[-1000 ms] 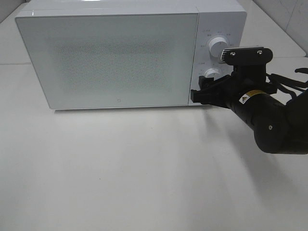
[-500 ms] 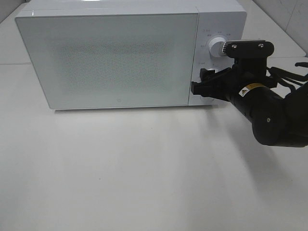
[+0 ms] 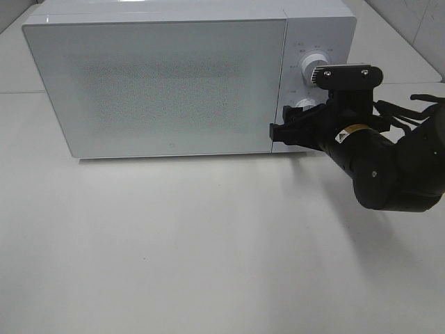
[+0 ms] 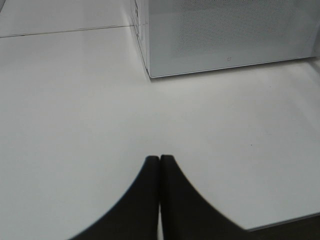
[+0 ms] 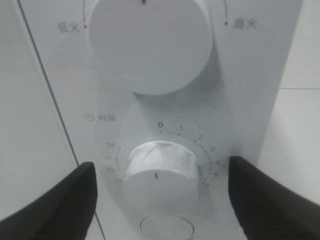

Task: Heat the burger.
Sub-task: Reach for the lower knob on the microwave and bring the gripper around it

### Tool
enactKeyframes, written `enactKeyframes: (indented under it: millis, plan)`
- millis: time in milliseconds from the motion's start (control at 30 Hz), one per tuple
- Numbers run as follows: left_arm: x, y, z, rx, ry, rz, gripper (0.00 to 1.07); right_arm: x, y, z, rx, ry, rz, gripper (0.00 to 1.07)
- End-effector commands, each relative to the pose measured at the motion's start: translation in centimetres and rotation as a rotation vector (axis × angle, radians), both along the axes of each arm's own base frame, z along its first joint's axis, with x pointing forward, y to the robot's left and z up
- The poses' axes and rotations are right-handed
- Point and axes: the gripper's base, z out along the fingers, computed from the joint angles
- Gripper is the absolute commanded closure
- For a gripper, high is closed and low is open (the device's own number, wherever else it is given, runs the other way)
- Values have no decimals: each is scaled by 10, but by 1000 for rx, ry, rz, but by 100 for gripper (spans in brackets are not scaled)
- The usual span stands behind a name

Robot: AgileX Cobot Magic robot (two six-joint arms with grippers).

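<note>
Two black fingers of the right gripper (image 5: 161, 170) are held spread on either side of the lower dial (image 5: 159, 181) of the microwave (image 3: 167, 83). The burger cannot be seen in any view, the door (image 3: 160, 90) being shut. The left gripper (image 4: 160, 192) is pressed closed over the table (image 4: 75, 100), well apart from the microwave's front corner, with open tabletop before the door.

Item: right gripper (image 3: 279, 133) | Shift: leftward across microwave (image 3: 160, 83) front, tips now at door edge | Lower dial (image 3: 304, 106): covered half a second ago, showing again
</note>
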Motion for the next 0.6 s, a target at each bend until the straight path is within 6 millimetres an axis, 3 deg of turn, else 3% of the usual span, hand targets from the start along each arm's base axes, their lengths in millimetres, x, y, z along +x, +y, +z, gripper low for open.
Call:
enactKeyframes:
  millis: [33, 267, 300, 333, 367, 400, 433, 467, 600]
  plan:
    - [0, 0, 1, -5, -17, -1, 106, 5, 0, 7, 10, -53, -3, 42]
    - [0, 0, 1, -5, -17, -1, 106, 5, 0, 7, 10, -54, -3, 63]
    - [0, 0, 1, -5, -17, -1, 106, 5, 0, 7, 10, -54, -3, 73]
    - [0, 0, 1, -5, -17, -1, 106, 5, 0, 7, 10, -54, -3, 73]
    - [0, 0, 1, -5, -17, -1, 106, 5, 0, 7, 10, -54, -3, 86]
    - [0, 0, 1, -5, -17, -1, 106, 5, 0, 7, 10, -54, -3, 93]
    - [0, 0, 1, -5, -17, -1, 106, 5, 0, 7, 10, -54, -3, 93]
    - [0, 0, 1, -5, -17, -1, 106, 5, 0, 7, 10, -53, -3, 104]
    - [0, 0, 1, -5, -17, -1, 106, 5, 0, 7, 13, -52, -5, 107]
